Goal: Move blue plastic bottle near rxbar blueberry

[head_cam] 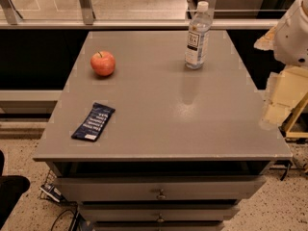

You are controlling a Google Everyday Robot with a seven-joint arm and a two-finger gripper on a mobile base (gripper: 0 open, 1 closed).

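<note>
Camera view is showing you the tall clear plastic bottle (197, 37) standing upright at upper right on the grey table top (163, 114). The flat navy-blue bar wrapper (94, 122) is lying at lower left, well apart. A round red apple (103, 63) is sitting upper left. The pale gripper (278, 100) is hanging at the right edge; open or closed, you cannot tell.

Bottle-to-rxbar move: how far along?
Nothing done yet: the blue plastic bottle stands upright at the far right of the table, well apart from the rxbar blueberry lying near left. Nothing in hand: the pincer hangs off the table's right edge, clear of the bottle. Left: reach, grasp, carry, set down beside the bar.
</note>
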